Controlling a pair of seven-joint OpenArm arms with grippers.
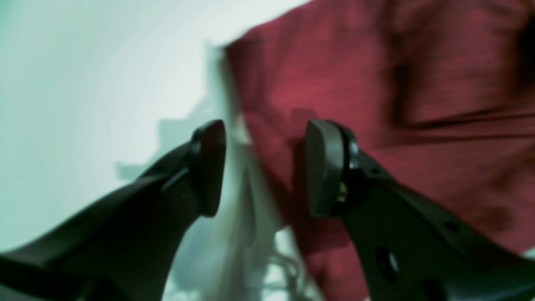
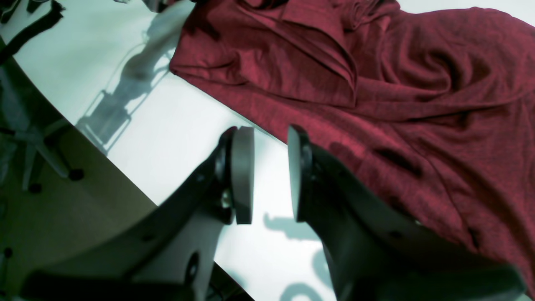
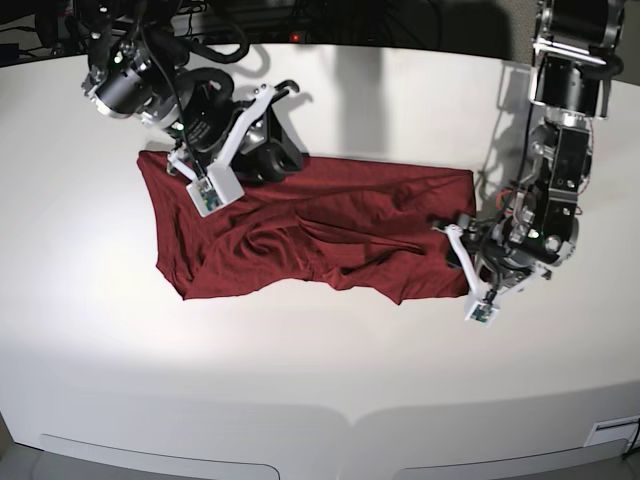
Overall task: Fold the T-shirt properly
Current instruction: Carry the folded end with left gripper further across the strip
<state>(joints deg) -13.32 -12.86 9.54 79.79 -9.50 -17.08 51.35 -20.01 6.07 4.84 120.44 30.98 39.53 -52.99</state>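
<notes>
The T-shirt [image 3: 300, 230], maroon and wrinkled, lies spread across the middle of the white table [image 3: 320, 390]. My left gripper [image 3: 450, 243] is open at the shirt's right edge. In the blurred left wrist view its gripper [image 1: 265, 167] straddles the edge of the shirt [image 1: 397, 104], with one finger over bare table [image 1: 83, 83]. My right gripper [image 3: 285, 158] is open over the shirt's far edge. In the right wrist view its gripper [image 2: 271, 175] is empty above white table [image 2: 167, 138], right beside the shirt's hem [image 2: 397, 104]. Neither gripper holds fabric.
The table's curved edge, with the floor and a chair base [image 2: 42, 159] beyond it, shows in the right wrist view. Dark cables and equipment [image 3: 300, 20] sit behind the table's far edge. Bare white tabletop surrounds the shirt.
</notes>
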